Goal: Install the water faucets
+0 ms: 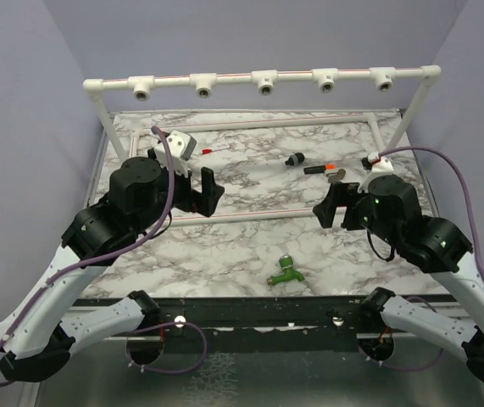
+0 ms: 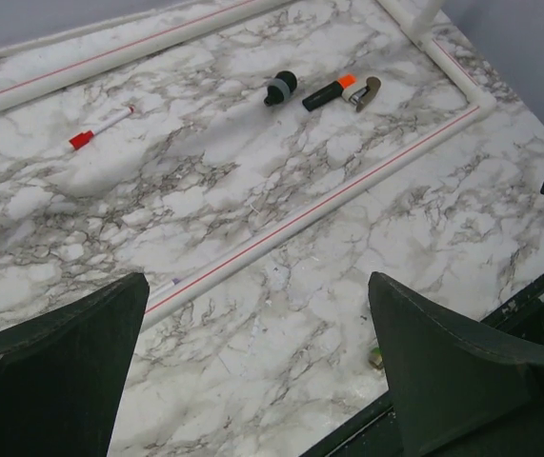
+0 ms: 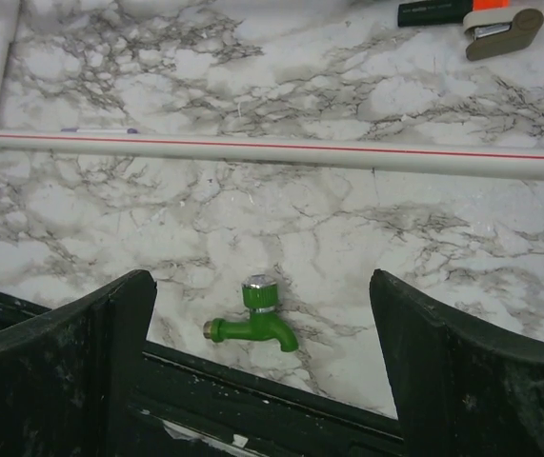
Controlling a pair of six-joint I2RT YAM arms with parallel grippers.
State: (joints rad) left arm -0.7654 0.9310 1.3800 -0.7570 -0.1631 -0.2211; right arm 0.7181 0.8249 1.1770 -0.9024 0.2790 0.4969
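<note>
Marbled tabletop (image 1: 225, 246) before you | green faucet (image 1: 284, 273) lies near its front edge, touching neither arm | your left gripper (image 1: 197, 193) spread wide, empty | your right gripper (image 1: 333, 202) spread wide, empty

The right wrist view's top edge cuts off the black-and-orange tool (image 3: 435, 12).

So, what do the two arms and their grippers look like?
Both the left arm and right arm have white links and black joint housings, each with a purple cable. The left gripper and right gripper have broad black fingers, scuffed pale.
</note>
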